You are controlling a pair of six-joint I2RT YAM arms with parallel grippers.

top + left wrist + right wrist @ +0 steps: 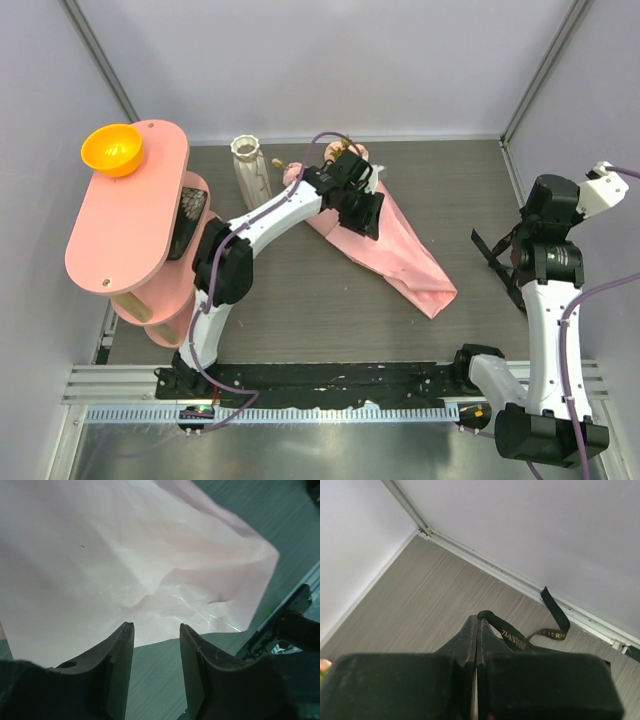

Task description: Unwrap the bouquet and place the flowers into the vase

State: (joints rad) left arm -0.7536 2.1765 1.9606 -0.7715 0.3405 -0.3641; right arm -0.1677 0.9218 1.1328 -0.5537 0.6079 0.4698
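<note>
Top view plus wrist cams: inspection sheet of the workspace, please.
Surface: grey wood-grain table, dry, unmarked.
Job's things: bouquet in salmon-pink paper cone lying flat, wrapped; white ribbed ceramic vase upright beside its blooms, no flowers in it.
Clutter: orange bowl on pink three-tier shelf; black ribbon with gold lettering.
Grippers: left gripper open over the paper; right gripper shut, apparently pinching the ribbon.
Cables: purple cables along both arms.
Surroundings: white enclosure walls.

The salmon-pink paper cone of my bouquet (405, 258) lies flat, still wrapped, tip pointing near-right (pale pink blooms (291, 176) peek out the far end); the ribbed white ceramic vase (252, 172) stands upright beside them.
</note>
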